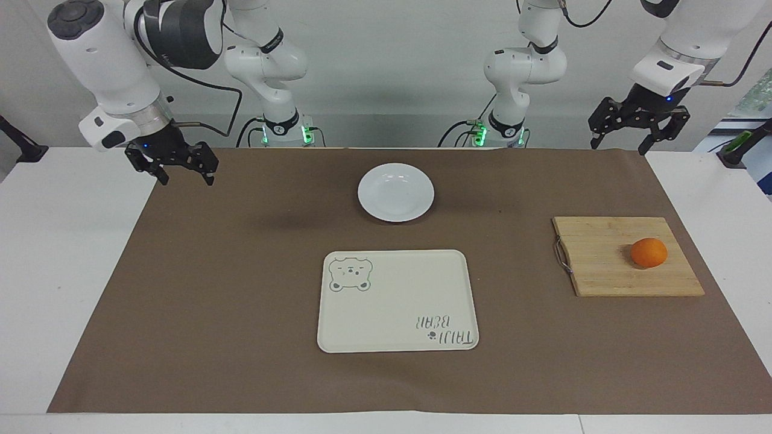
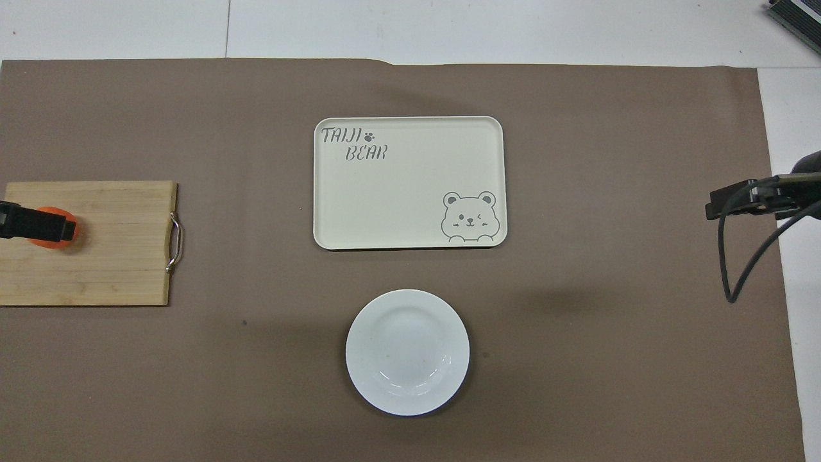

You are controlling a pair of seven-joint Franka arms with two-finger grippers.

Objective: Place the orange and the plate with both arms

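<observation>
No step had begun: left gripper point(image 1: 639, 135) and right gripper point(image 1: 175, 166) hung spread, empty. Next, the left should descend onto the orange point(image 1: 649, 252) below it.

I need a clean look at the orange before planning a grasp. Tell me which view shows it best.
The facing view: the orange sits whole and unobstructed on the wooden cutting board. In the overhead view the left gripper, raised above it, covers most of the fruit, so only slivers of orange show at the frame's edge.
</observation>
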